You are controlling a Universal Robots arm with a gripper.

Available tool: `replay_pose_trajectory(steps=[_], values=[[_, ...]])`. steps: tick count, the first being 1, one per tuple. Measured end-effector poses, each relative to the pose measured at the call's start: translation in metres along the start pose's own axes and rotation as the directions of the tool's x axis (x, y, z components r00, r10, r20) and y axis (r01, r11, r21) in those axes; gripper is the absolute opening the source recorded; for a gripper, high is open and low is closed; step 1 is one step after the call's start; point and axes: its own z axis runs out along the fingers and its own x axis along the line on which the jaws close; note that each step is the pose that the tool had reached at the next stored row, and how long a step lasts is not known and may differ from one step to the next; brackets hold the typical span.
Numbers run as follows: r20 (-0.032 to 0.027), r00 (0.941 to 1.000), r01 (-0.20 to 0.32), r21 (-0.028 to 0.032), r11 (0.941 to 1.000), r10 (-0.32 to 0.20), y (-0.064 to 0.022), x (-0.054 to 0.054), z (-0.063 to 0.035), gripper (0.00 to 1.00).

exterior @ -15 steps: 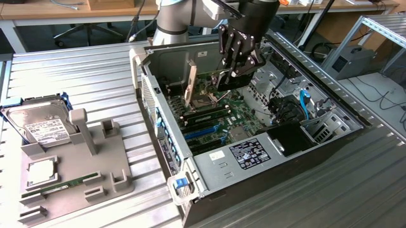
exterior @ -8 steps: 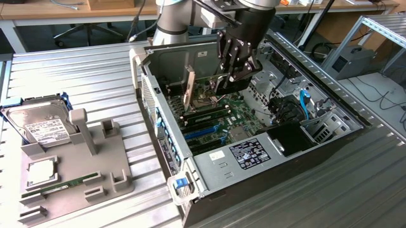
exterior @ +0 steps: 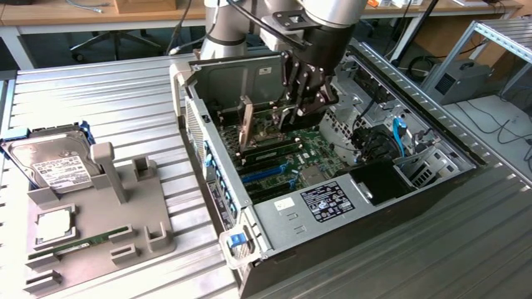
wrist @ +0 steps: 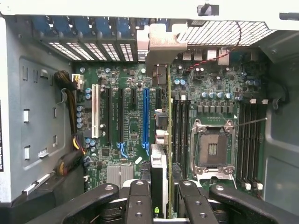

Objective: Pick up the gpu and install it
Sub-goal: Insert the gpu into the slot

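The gpu (wrist: 159,164) shows edge-on in the wrist view, upright between my gripper's (wrist: 161,201) two dark fingers (wrist: 139,198), which are opening around it. Its pale metal end bracket (wrist: 161,45) stands short of the case's rear slot wall. The card runs along the motherboard just beside the long blue slot (wrist: 145,116). I cannot tell whether its edge sits in a slot. In the exterior view my gripper (exterior: 293,118) reaches down into the open computer case (exterior: 332,205), and the gpu's beige bracket (exterior: 246,128) stands upright near the rear wall.
On the exterior view's left, a grey fixture (exterior: 99,212) carries a silver hard drive (exterior: 54,165), a CPU (exterior: 54,225) and a narrow green RAM stick (exterior: 83,243). Inside the case are the open CPU socket (wrist: 212,149), cables (wrist: 70,107) and blue SATA leads (exterior: 399,140).
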Motion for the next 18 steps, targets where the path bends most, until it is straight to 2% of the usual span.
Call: replay_pose_trajectory(steps=[11, 15, 16, 17, 18], values=[[0.0, 1.0, 0.0, 0.0, 1.0, 0.0, 0.0001, 0.001, 0.014, 0.27], [-0.0001, 1.0, 0.0, -0.0001, 1.0, 0.0, 0.0003, 0.001, 0.0146, 0.27], [0.0002, 1.0, 0.0, 0.0002, 1.0, 0.0, 0.0045, 0.0, 0.0151, 0.27], [0.0, 1.0, 0.0, 0.0033, 1.0, 0.0, 0.0111, 0.001, 0.0206, 0.27], [0.0, 1.0, 0.0, 0.0043, 1.0, 0.0, 0.0122, 0.008, 0.0236, 0.27]])
